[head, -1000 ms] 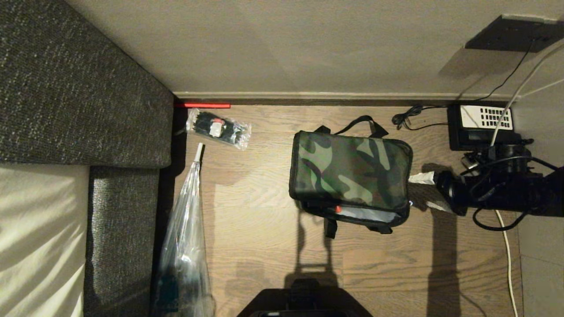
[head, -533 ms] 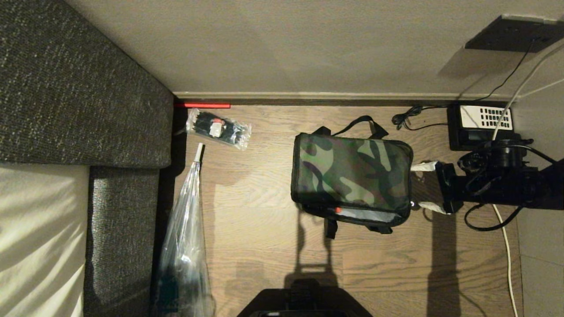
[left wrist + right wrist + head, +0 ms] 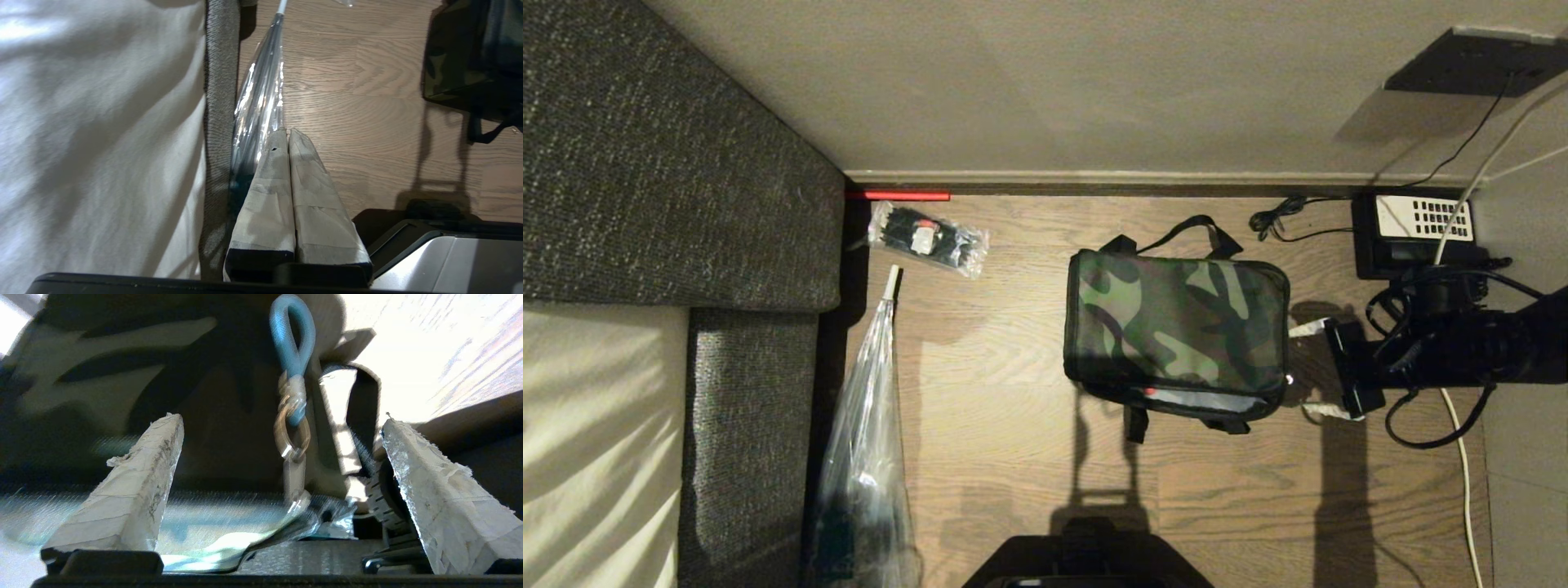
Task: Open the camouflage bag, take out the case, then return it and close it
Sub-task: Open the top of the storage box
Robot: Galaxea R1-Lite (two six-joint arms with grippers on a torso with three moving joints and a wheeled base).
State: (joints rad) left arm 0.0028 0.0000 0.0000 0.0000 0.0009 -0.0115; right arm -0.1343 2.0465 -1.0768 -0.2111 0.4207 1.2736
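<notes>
The camouflage bag (image 3: 1176, 322) lies on the wooden floor with its lid down; a narrow gap along its near edge shows pale lining and a red spot. My right gripper (image 3: 1313, 369) is open at the bag's right side, one taped finger towards each end of that side. In the right wrist view the gripper (image 3: 280, 418) straddles the zipper pull (image 3: 291, 435) with its blue loop (image 3: 292, 347), touching nothing. The case is hidden. My left gripper (image 3: 288, 132) is shut and empty, parked high by the bed edge.
A black desk telephone (image 3: 1417, 224) with cables sits right of the bag near the wall. A clear-sleeved umbrella (image 3: 866, 425) and a plastic packet (image 3: 927, 237) lie left, beside the grey sofa (image 3: 670, 163). My base (image 3: 1086, 563) is at the near edge.
My right wrist has rolled, so the two open fingers now stand farther apart along the bag's right side. The bag's lid has settled slightly flatter. The left arm has not moved.
</notes>
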